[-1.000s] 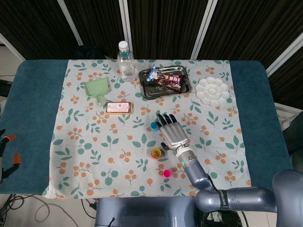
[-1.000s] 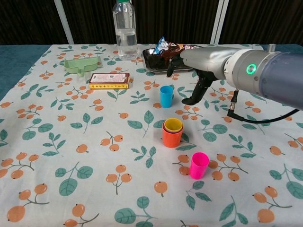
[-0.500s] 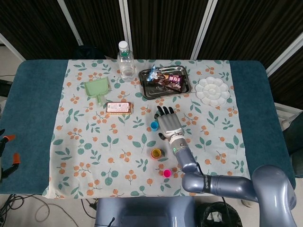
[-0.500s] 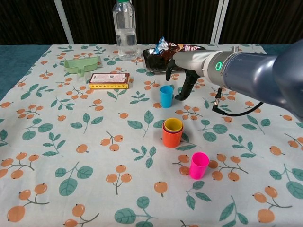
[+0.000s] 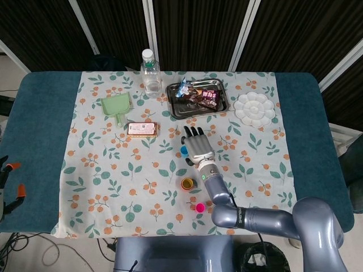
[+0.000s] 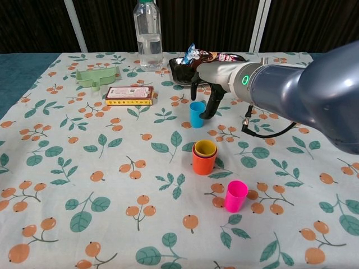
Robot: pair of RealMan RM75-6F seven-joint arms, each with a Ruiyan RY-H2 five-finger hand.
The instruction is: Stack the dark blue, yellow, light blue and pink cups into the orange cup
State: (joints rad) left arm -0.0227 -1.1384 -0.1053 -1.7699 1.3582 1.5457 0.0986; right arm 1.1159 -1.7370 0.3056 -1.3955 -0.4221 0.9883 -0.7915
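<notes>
We had the right hand (image 6: pixel 206 89) right beside the light blue cup (image 6: pixel 197 114), fingers (image 5: pixel 189 135) spread apart and gripping nothing. The yellow cup (image 6: pixel 205 148) sat nested inside the orange cup (image 6: pixel 203 162) mid-table, and the pink cup (image 6: pixel 236 195) stood alone nearer us.

Smooth silver-grey arm casing, rounded and glossy. Small green ring light glowing near the wrist. Thin black cable looping beneath. Right hand (image 5: pixel 198 148) metallic grey with dark fingers (image 6: pixel 194 87).
</notes>
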